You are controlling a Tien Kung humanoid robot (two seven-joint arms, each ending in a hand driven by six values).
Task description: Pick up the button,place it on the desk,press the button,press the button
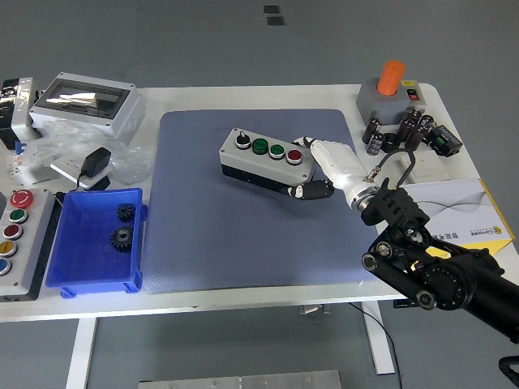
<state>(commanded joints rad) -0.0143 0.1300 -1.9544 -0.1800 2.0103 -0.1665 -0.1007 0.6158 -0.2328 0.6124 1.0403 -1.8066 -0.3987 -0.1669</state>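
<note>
Button box (pixel 267 159) is clamped at its right end by the right hand (pixel 324 170), white fingers over the far side and the dark thumb (pixel 312 191) tucked under the near edge. It's tilted and looks lifted above the blue mat (pixel 243 235), with a black knob, two green buttons and a red one along the top. Further out, a blue bin (pixel 77 275) with two gears sits left on the white table (pixel 268 296), and a yellow-edged booklet (pixel 454 207) lies right.

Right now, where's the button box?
In the head view the button box sits tilted over the blue mat, right of centre, gripped at its right end by the right hand.
</note>
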